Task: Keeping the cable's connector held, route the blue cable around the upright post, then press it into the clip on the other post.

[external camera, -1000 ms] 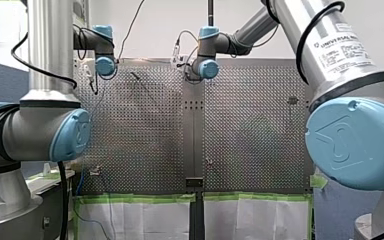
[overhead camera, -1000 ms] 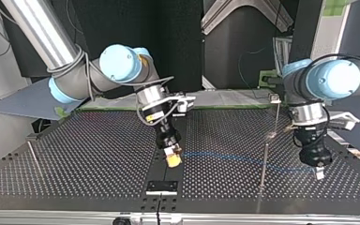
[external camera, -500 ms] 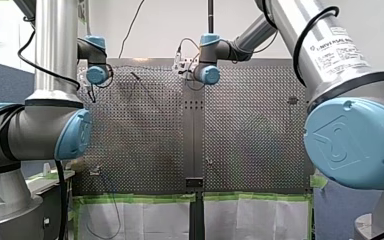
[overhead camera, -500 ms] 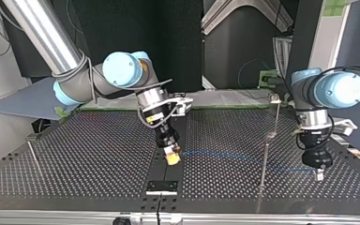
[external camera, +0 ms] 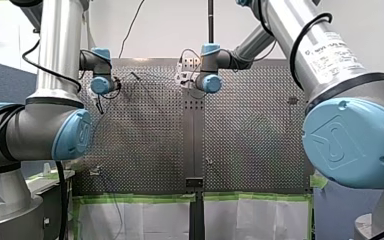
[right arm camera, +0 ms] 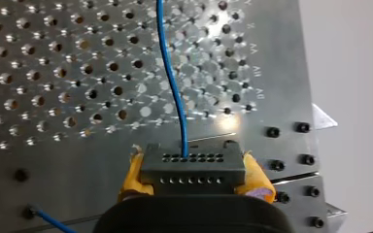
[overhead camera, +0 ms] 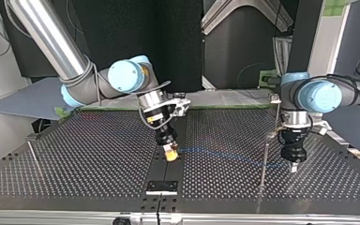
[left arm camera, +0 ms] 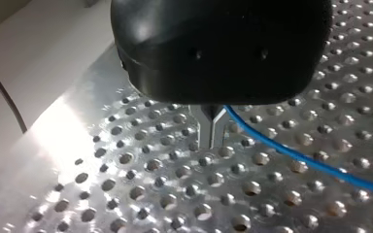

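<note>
In the right wrist view, my right gripper [right arm camera: 193, 180] has its yellow pads shut on a dark multi-hole connector [right arm camera: 193, 167]. The blue cable [right arm camera: 171, 77] leaves it and runs ahead over the plate. In the top view the blue cable [overhead camera: 229, 158] lies across the table from my right gripper [overhead camera: 170, 154] to my left gripper [overhead camera: 293, 167]. It crosses a thin upright post [overhead camera: 264, 159]. My left gripper [left arm camera: 211, 132] has its metal fingers shut on the blue cable [left arm camera: 296, 155], just above the plate. A second post [overhead camera: 276, 117] stands behind.
A perforated metal table [overhead camera: 84, 154] spans the scene, with a solid strip [overhead camera: 161, 186] down its middle. Another thin post [overhead camera: 33, 158] stands at the top view's left. Green tape and white sheets [external camera: 145, 215] edge the table in the front view.
In the top view my left gripper has moved left, close to the upright post, with the cable end. My right gripper has drawn back a little with the connector.
</note>
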Tool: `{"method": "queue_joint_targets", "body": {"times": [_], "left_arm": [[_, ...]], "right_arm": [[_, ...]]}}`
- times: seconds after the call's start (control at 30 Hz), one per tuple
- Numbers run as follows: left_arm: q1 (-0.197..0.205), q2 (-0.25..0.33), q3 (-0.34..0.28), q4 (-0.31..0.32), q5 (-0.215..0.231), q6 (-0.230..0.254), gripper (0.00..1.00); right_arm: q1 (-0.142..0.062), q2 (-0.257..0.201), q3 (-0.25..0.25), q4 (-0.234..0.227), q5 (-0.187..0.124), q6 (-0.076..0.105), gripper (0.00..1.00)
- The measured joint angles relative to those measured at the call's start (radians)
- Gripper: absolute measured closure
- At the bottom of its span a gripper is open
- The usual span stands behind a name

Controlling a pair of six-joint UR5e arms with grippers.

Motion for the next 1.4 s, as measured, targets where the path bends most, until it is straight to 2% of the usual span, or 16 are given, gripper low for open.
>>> {"method": "queue_joint_targets", "body": {"times": [0.17, 0.47, 0.6, 0.73, 0.77, 0.8, 0.87, 0.9, 0.93, 0.97, 1.0, 1.03, 1.07, 1.1, 1.17, 1.4], "left_arm": [[-0.008, -0.004, 0.000, 0.004, -0.003, -0.017, 1.00], [-0.029, -0.026, 0.000, 0.012, -0.004, -0.069, 1.00], [-0.042, -0.058, 0.000, 0.012, -0.005, -0.082, 1.00], [-0.049, -0.071, 0.000, 0.010, -0.012, -0.098, 1.00], [-0.050, -0.072, 0.000, 0.007, -0.014, -0.101, 0.90], [-0.051, -0.073, 0.000, 0.004, -0.015, -0.102, 0.90], [-0.053, -0.073, 0.000, -0.006, -0.017, -0.104, 0.64], [-0.053, -0.074, 0.000, -0.010, -0.018, -0.105, 0.64], [-0.054, -0.074, 0.000, -0.015, -0.020, -0.105, 0.51], [-0.054, -0.074, 0.000, -0.021, -0.022, -0.105, 0.45], [-0.055, -0.074, 0.000, -0.028, -0.025, -0.106, 0.45], [-0.056, -0.074, 0.000, -0.031, -0.027, -0.106, 0.37], [-0.057, -0.074, 0.000, -0.035, -0.029, -0.106, 0.33], [-0.057, -0.074, 0.000, -0.037, -0.030, -0.106, 0.33], [-0.058, -0.074, 0.000, -0.039, -0.033, -0.105, 0.22], [-0.058, -0.074, 0.000, -0.041, -0.035, -0.108, 0.15]], "right_arm": [[0.004, 0.024, 0.001, 0.012, 0.001, -0.004, 1.00], [0.022, 0.090, 0.004, 0.041, 0.013, -0.030, 1.00], [0.029, 0.111, 0.028, 0.042, 0.043, -0.047, 1.00], [0.033, 0.128, 0.047, 0.041, 0.075, -0.056, 1.00], [0.034, 0.133, 0.048, 0.041, 0.079, -0.060, 1.00], [0.037, 0.142, 0.050, 0.041, 0.083, -0.064, 1.00], [0.040, 0.155, 0.052, 0.041, 0.088, -0.069, 1.00], [0.043, 0.165, 0.055, 0.041, 0.092, -0.070, 1.00], [0.045, 0.172, 0.056, 0.040, 0.095, -0.071, 1.00], [0.047, 0.178, 0.058, 0.040, 0.098, -0.072, 1.00], [0.050, 0.186, 0.059, 0.039, 0.103, -0.073, 1.00], [0.053, 0.193, 0.060, 0.038, 0.106, -0.074, 1.00], [0.056, 0.199, 0.061, 0.038, 0.108, -0.074, 1.00], [0.059, 0.208, 0.061, 0.038, 0.111, -0.075, 1.00], [0.065, 0.218, 0.063, 0.037, 0.113, -0.077, 1.00], [0.079, 0.261, 0.071, 0.033, 0.122, -0.081, 1.00]]}}
